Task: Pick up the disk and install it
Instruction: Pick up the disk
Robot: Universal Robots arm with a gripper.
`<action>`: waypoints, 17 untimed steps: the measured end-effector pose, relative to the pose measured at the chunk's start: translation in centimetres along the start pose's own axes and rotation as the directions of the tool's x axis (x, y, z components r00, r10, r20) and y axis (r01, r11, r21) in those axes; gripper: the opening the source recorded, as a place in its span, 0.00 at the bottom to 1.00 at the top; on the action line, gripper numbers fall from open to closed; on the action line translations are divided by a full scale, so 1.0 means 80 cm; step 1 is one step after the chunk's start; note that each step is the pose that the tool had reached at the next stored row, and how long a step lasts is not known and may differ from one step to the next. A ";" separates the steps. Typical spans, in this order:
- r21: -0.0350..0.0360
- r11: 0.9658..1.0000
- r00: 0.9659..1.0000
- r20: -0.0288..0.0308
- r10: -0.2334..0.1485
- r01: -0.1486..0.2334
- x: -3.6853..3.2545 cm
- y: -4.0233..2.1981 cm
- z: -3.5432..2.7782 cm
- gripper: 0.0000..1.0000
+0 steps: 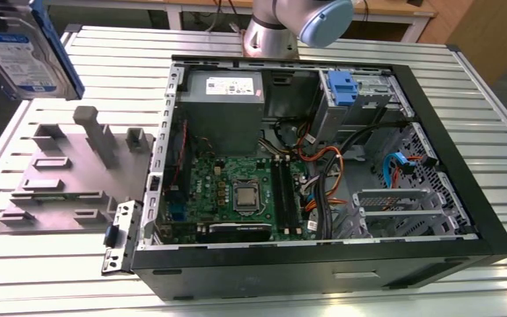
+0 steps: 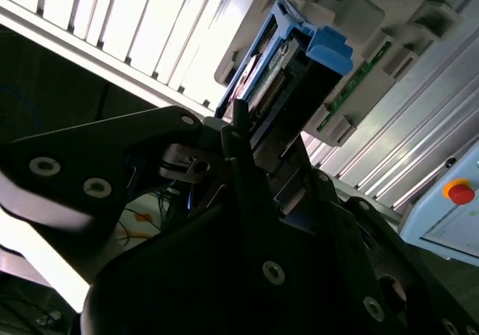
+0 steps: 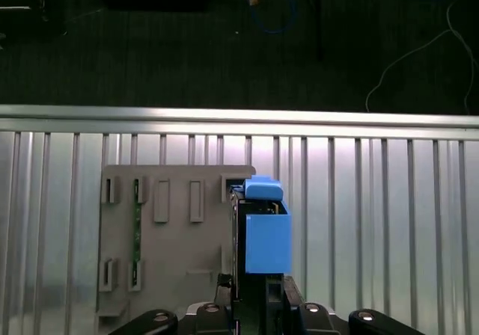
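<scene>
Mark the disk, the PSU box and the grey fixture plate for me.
disk point(image 1: 16, 53): exterior view, on its white-and-blue label.
power-supply box point(image 1: 222, 122): exterior view, on its bare grey face below the label.
grey fixture plate point(image 1: 103, 177): exterior view, on a flat bare part.

The disk point(image 1: 20, 49) has a smooth white-and-blue label, paper by the look of it, over bare silver metal, and its rails point(image 3: 267, 241) are smooth blue plastic. My gripper point(image 2: 238, 125), closed on it, is matt black with shiny screw heads; I can't tell whether it is metal or plastic. The table point(image 1: 491, 125) is ribbed metal, bright and reflective. The grey holder point(image 1: 60, 185) looks like matt plastic. The computer case point(image 1: 465, 218) is matt black outside and dull grey sheet metal inside.
</scene>
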State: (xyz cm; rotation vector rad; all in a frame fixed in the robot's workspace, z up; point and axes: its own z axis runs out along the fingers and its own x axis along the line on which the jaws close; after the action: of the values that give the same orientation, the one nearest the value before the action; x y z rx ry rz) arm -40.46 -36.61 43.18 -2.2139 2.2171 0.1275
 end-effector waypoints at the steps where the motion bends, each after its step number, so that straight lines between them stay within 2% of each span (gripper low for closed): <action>1: 0.000 1.000 1.000 0.000 0.000 0.000 -0.0004 0.0003 -0.0056 0.35; 12: 0.000 1.000 1.000 0.004 0.000 0.000 -0.0040 0.0035 -0.0656 0.35; 15: 0.000 1.000 1.000 0.004 0.000 0.000 -0.0047 0.0040 -0.0758 0.35; 17: 0.000 1.000 1.000 0.004 0.000 0.000 -0.0047 0.0040 -0.0763 0.35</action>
State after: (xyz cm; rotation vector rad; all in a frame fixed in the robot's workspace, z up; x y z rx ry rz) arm -40.45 -36.61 49.31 -2.2119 2.2147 0.1319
